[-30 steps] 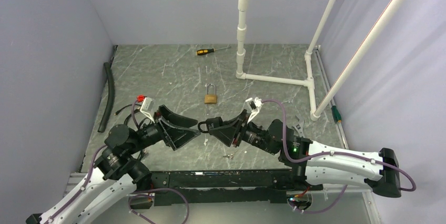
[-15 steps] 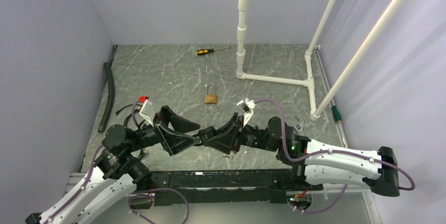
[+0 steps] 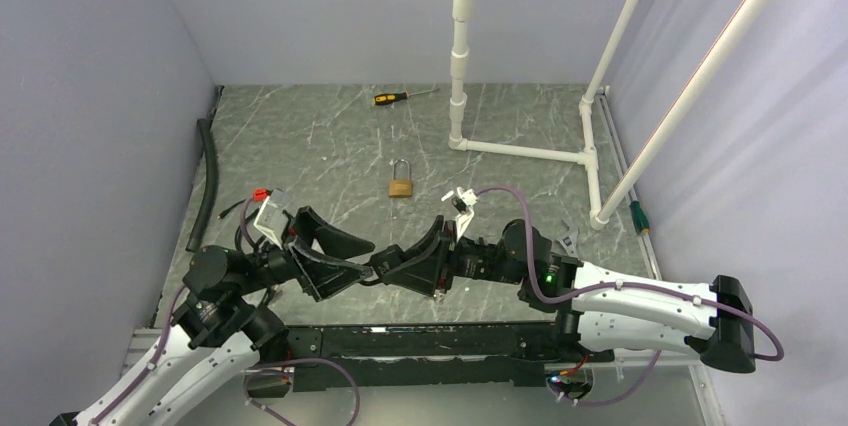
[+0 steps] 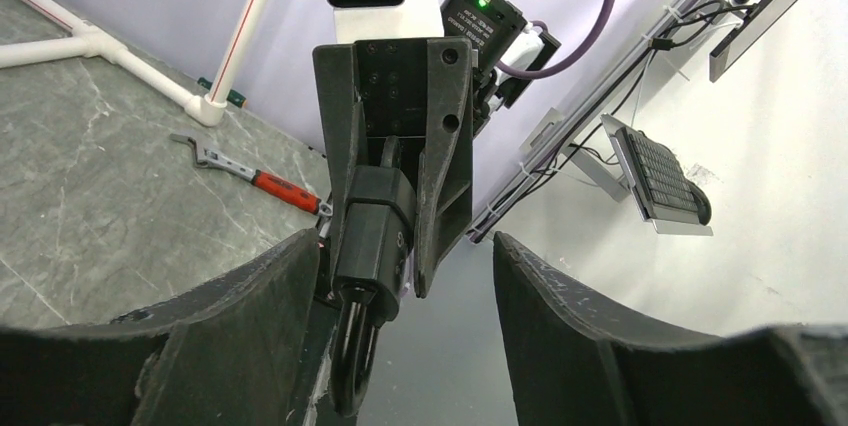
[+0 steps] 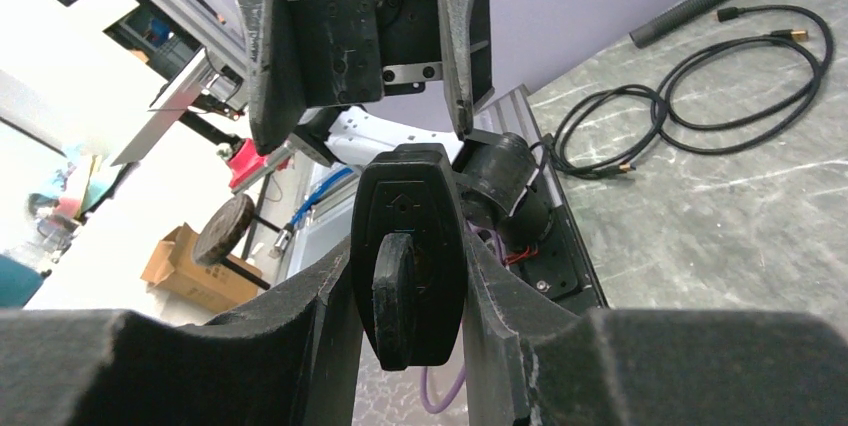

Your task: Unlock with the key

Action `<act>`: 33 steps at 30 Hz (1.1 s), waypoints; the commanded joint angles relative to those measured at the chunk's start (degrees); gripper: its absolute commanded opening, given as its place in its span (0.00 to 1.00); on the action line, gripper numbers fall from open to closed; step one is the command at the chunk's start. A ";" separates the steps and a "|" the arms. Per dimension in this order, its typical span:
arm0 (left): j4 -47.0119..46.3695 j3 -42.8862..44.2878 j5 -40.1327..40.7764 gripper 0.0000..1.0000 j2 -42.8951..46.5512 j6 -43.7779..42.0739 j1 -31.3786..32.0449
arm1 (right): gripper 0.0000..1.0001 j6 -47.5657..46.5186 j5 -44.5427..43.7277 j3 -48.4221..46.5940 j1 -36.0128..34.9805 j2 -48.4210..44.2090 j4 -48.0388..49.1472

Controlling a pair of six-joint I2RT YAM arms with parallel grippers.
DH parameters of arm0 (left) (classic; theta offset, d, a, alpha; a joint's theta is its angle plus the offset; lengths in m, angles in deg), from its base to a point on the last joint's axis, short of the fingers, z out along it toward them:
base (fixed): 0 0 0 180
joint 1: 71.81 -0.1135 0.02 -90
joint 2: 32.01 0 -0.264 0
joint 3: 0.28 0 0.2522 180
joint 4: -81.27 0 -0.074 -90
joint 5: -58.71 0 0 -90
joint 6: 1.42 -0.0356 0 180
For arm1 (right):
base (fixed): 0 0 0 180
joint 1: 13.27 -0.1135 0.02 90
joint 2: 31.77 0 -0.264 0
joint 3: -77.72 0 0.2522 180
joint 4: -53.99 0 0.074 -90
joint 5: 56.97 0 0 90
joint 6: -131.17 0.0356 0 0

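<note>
The table (image 3: 330, 136) is viewed from high behind its near edge by the top camera. Each wrist camera is aimed closely along its own jaws toward the opposing jaws. The black padlock is shared by all views.
</note>
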 commanded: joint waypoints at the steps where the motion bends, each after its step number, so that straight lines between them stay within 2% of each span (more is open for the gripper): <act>1: -0.18 -0.88 -0.02 0.66 0.81 -1.34 0.17 | 0.00 1.45 2.48 -4.21 0.35 -0.32 11.01; 9: -4.02 -2.11 -2.26 0.56 -2.01 0.13 0.23 | 0.00 1.79 3.51 -3.77 0.42 0.91 14.16; 12: -6.36 -3.06 -3.15 0.50 -2.58 1.02 0.16 | 0.00 1.07 3.07 -4.41 0.56 1.18 13.41; 16: -8.20 -4.02 -3.62 0.33 -2.72 1.86 0.26 | 0.00 1.80 2.57 -3.80 1.02 1.78 15.46; 18: -7.53 -3.85 -3.72 0.29 -2.97 2.05 0.15 | 0.00 2.50 2.41 -3.28 1.34 2.37 16.82; 20: -8.10 -4.18 -4.42 0.33 -2.92 2.69 0.24 | 0.00 3.33 2.44 -2.98 1.67 3.33 18.50; 24: -8.34 -4.94 -4.39 0.48 -1.88 2.81 0.19 | 0.00 5.61 3.63 -3.38 2.71 5.89 20.81; 27: -8.10 -5.43 -4.17 0.47 -1.53 2.61 0.18 | 0.00 6.38 4.07 -3.41 3.05 6.66 21.72; 30: -8.05 -5.42 -4.24 0.29 -2.11 2.65 0.20 | 0.00 6.72 4.12 -2.98 3.22 6.68 22.30; 32: -8.09 -5.41 -4.16 0.07 -2.58 2.81 0.14 | 0.00 7.04 4.33 -2.81 3.40 6.81 22.71; 33: -7.82 -5.29 -4.02 0.00 -2.63 2.76 0.25 | 0.00 7.13 4.50 -2.85 3.48 6.90 22.80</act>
